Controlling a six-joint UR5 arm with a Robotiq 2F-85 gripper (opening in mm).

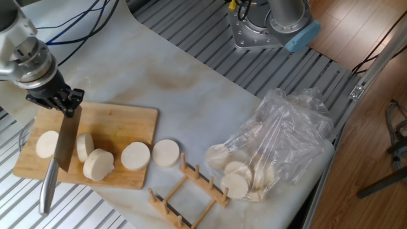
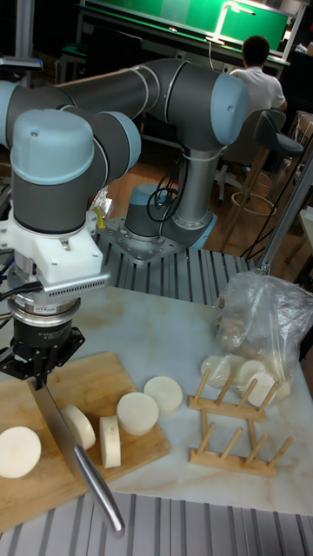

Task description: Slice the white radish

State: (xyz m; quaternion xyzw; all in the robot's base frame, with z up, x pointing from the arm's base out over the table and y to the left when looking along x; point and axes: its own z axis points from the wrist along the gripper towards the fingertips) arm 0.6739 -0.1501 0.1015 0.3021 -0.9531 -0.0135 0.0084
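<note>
The cutting board (image 1: 121,117) carries the white radish (image 1: 46,144) at its left end, discs to its right. The gripper (image 1: 56,100), clamped on the knife (image 1: 62,143), hangs between them; next, probably a move to the right.

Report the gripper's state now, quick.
Gripper: shut on the knife, blade hanging over the cutting board beside the white radish.

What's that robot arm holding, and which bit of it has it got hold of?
A knife, gripped by the gripper at the blade's upper end; the metal handle hangs free below.
</note>
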